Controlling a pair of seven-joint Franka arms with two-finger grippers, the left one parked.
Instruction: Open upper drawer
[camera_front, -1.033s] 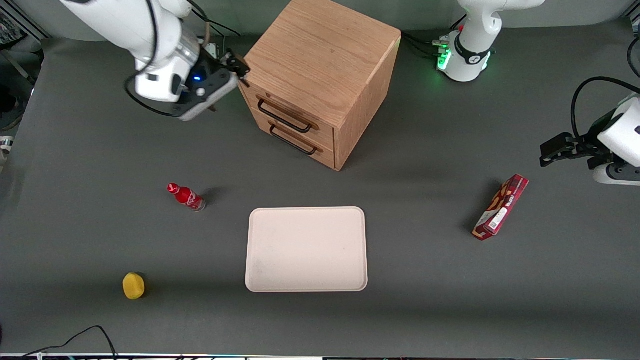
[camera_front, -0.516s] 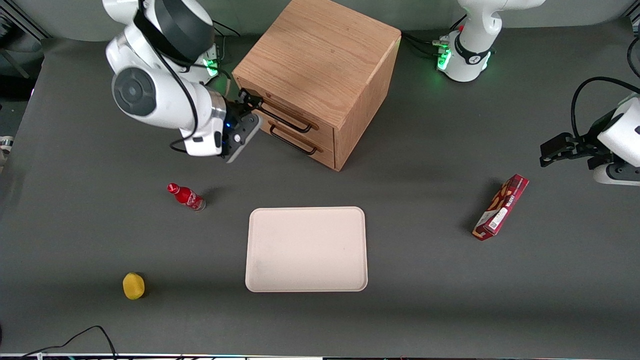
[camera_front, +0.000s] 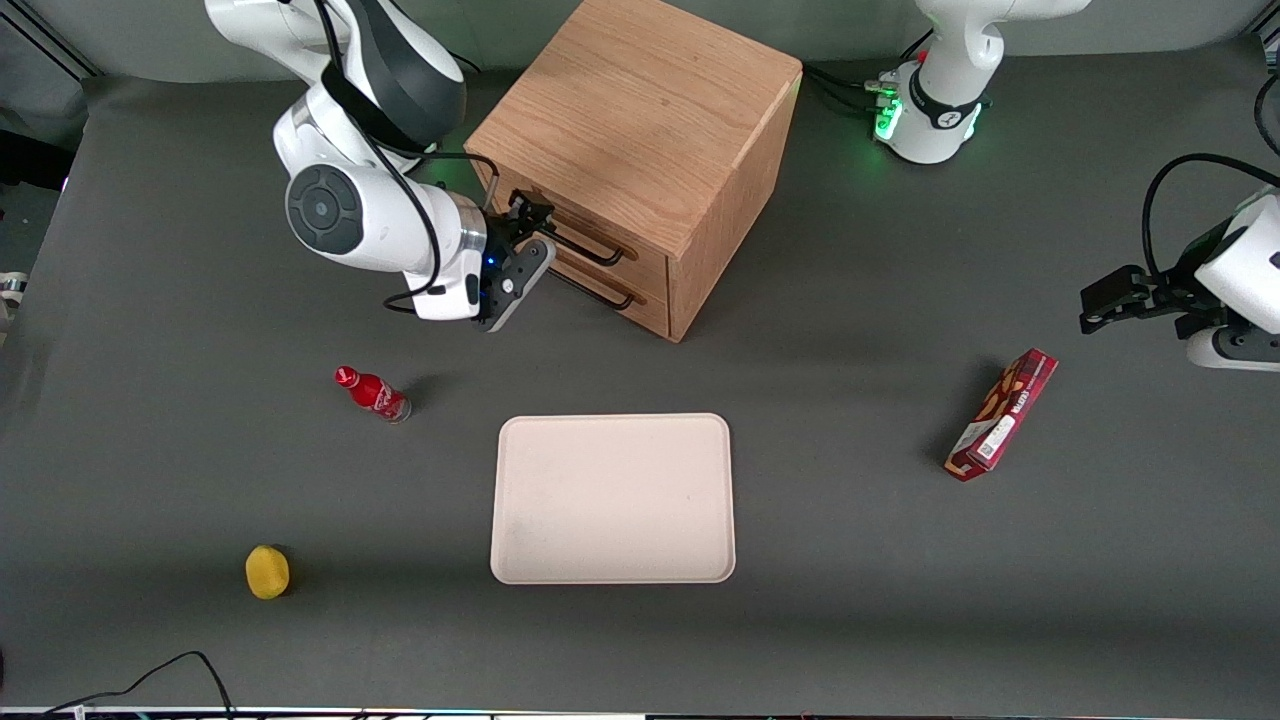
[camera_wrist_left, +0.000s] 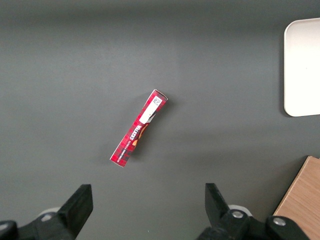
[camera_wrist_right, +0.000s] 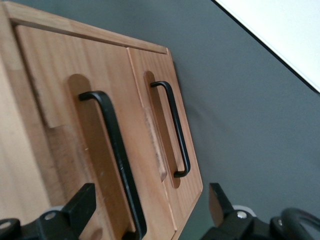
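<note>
The wooden cabinet (camera_front: 640, 110) stands at the back of the table, and both of its drawers are closed flush. The upper drawer (camera_front: 645, 262) (camera_wrist_right: 60, 100) carries a black bar handle (camera_front: 598, 256) (camera_wrist_right: 116, 150). Below it is the lower drawer (camera_front: 648, 306) (camera_wrist_right: 155, 80) with its own handle (camera_wrist_right: 176, 130). My right gripper (camera_front: 534, 232) (camera_wrist_right: 150, 202) hovers open just in front of the upper drawer, at the end of its handle nearer the working arm. One finger (camera_wrist_right: 82, 205) stands on each side of the bar, not touching it.
A beige tray (camera_front: 612, 498) (camera_wrist_left: 302, 65) lies nearer the front camera than the cabinet. A red bottle (camera_front: 372, 393) and a yellow object (camera_front: 267, 571) sit toward the working arm's end. A red snack box (camera_front: 1002, 413) (camera_wrist_left: 139, 128) lies toward the parked arm's end.
The right arm has swung down from beside the cabinet's top corner to in front of the drawers. The open gripper now straddles the upper handle's end.
</note>
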